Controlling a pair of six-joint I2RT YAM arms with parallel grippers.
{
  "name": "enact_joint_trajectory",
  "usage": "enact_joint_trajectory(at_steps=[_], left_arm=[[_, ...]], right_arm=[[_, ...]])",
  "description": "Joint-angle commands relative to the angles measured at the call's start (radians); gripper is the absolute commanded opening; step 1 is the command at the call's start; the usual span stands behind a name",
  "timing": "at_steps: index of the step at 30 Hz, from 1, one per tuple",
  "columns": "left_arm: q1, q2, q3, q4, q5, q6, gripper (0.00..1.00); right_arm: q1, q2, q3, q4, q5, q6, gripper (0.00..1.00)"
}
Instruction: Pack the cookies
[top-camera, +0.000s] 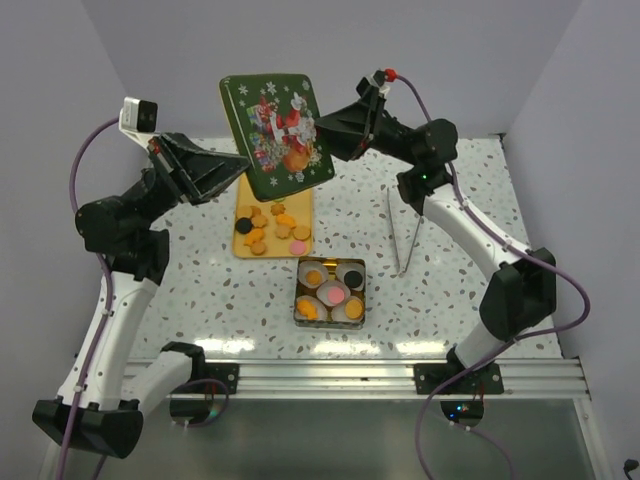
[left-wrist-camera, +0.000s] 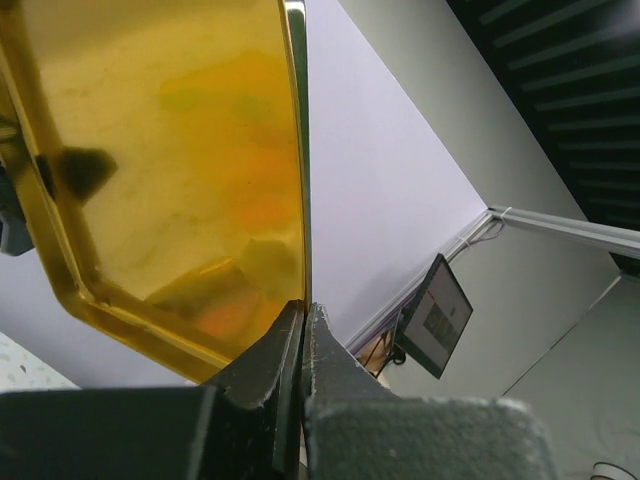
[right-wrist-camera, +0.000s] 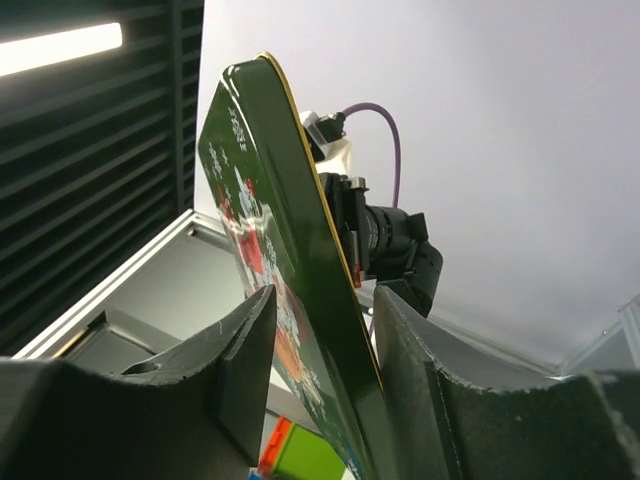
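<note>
Both arms are raised at a green Christmas tin lid (top-camera: 278, 122), held tilted above the back of the table. My left gripper (top-camera: 238, 166) is shut on the lid's left edge; the left wrist view shows its fingertips (left-wrist-camera: 305, 306) pinched on the rim of the lid's gold underside (left-wrist-camera: 170, 150). My right gripper (top-camera: 326, 136) straddles the lid's right edge. Its jaws (right-wrist-camera: 320, 295) stand apart on either side of the lid (right-wrist-camera: 270, 200) with gaps showing. Loose cookies (top-camera: 268, 228) lie on a yellow tray (top-camera: 302, 203). More cookies (top-camera: 334, 295) sit in white paper cups in a square tin (top-camera: 297, 298).
Metal tongs (top-camera: 404, 236) lie on the speckled table to the right of the tray. The square tin stands near the table's front middle. White walls close in the back and both sides. The left wrist's camera (right-wrist-camera: 385, 235) shows behind the lid.
</note>
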Motion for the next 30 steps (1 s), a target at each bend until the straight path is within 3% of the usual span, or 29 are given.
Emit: enact_joint_trajectory(at_steps=[1, 8, 14, 19, 25, 30], left_arm=[[0.006, -0.009, -0.057, -0.068, 0.036, 0.048, 0.00], [0.007, -0.018, -0.116, -0.143, 0.036, 0.091, 0.00], [0.007, -0.011, -0.173, -0.175, 0.037, 0.108, 0.02], [0.007, -0.005, -0.189, -0.239, 0.037, 0.157, 0.15], [0.007, 0.015, -0.165, -0.407, 0.040, 0.287, 0.43], [0.007, 0.020, -0.195, -0.465, 0.039, 0.347, 0.54]], right_arm=[[0.003, -0.110, 0.009, 0.047, 0.002, 0.007, 0.44], [0.003, -0.199, -0.012, -0.097, -0.029, -0.083, 0.29], [0.003, -0.304, -0.133, -0.209, -0.030, -0.177, 0.15], [0.003, -0.386, -0.194, -0.359, -0.030, -0.289, 0.10], [0.003, -0.471, -0.230, -0.589, -0.001, -0.454, 0.07], [0.003, -0.528, -0.271, -0.750, 0.040, -0.582, 0.04]])
